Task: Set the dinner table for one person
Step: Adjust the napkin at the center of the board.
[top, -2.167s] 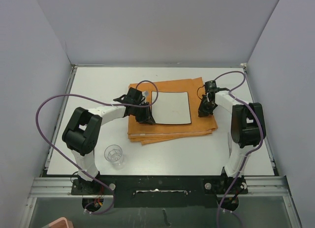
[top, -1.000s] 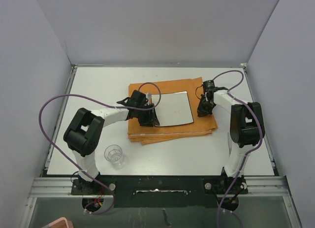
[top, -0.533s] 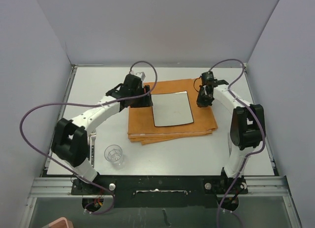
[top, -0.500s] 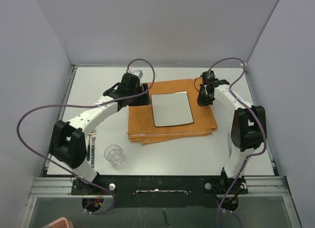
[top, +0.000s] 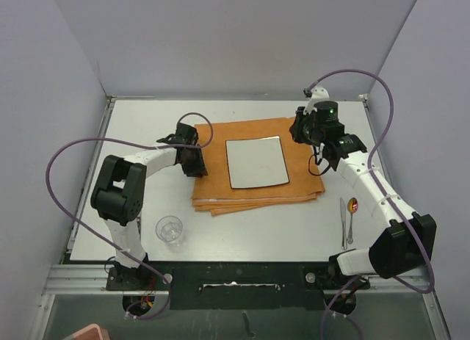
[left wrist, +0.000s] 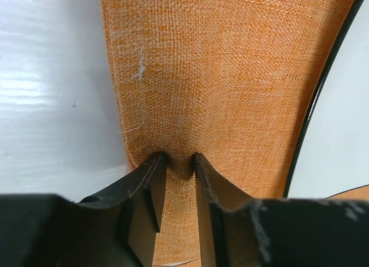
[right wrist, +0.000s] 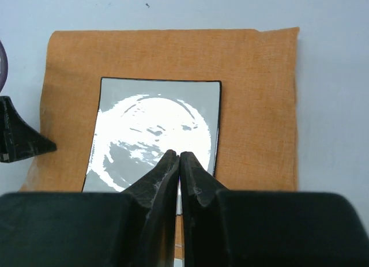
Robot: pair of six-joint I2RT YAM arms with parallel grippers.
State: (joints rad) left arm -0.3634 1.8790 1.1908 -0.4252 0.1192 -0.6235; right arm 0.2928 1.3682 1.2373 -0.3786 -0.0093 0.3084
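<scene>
Two arms reaching inward
The left claw [left wrist: 176,163] pinched the folded orange cloth mat [left wrist: 230,76]; the right claw [right wrist: 180,157] hovered, pressed together, empty; the large off-white worktop [top: 147,127] lay lengthwise left-to-right.

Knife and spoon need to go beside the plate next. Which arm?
Likely right. The knife and spoon lie on its side of the table, near its base; the right fingers are shut and empty. The left fingers are pinching the orange mat.
</scene>
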